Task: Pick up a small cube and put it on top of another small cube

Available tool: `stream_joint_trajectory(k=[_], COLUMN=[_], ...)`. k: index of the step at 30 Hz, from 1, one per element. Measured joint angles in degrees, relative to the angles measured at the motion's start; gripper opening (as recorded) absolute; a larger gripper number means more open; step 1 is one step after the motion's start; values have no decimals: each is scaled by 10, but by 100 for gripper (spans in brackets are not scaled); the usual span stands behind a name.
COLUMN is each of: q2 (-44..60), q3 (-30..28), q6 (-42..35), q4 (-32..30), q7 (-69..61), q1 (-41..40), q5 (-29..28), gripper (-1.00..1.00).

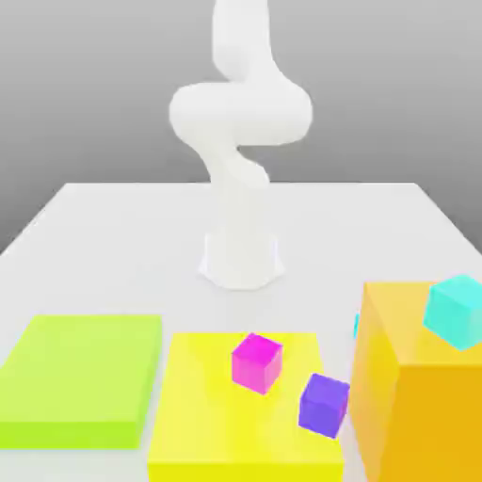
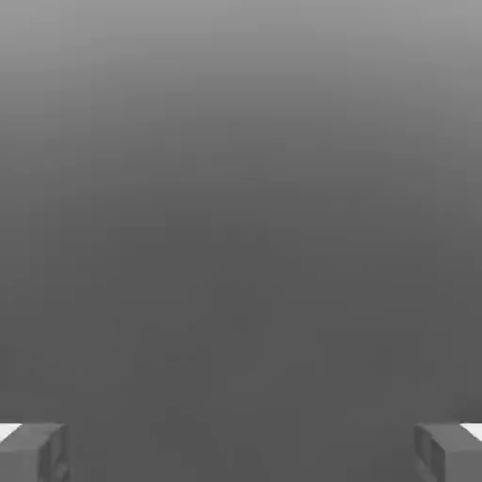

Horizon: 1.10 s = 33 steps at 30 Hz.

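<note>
Behind the tall orange block's (image 1: 414,395) left edge peeks a thin cyan-blue sliver, the small cube (image 1: 357,326), mostly hidden. A magenta cube (image 1: 257,362) rests on the yellow slab (image 1: 202,414). A purple cube (image 1: 324,405) sits at that slab's right edge, close to the orange block. A paler turquoise cube (image 1: 456,311) stands on top of the orange block. In the hand view my gripper (image 2: 241,452) is open, its fingertips (image 2: 33,450) far apart with nothing between them, facing plain grey. The white arm (image 1: 240,141) rises from its base at the table's middle.
A flat lime-green slab (image 1: 80,377) lies at the exterior view's left, beside the yellow slab. The white table (image 1: 113,235) stretches behind the slabs around the arm's base (image 1: 242,264). The orange block is the tallest obstacle, at the exterior view's right.
</note>
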Motion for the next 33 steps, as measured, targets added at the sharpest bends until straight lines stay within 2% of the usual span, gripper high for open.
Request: stream_joint_trajectory(k=[11, 18, 21, 30, 33], q2=[165, 285, 332, 384, 420], q3=[103, 127, 110, 50, 46], q6=[195, 299, 315, 318, 348], q4=[-177, -280, -307, -363, -364], q7=[-219, -396, -491, -715, -727], q1=[158, 276, 314, 381, 385], q5=[-94, -123, -97, 24, 8], gripper=[0, 0, 0, 0, 0])
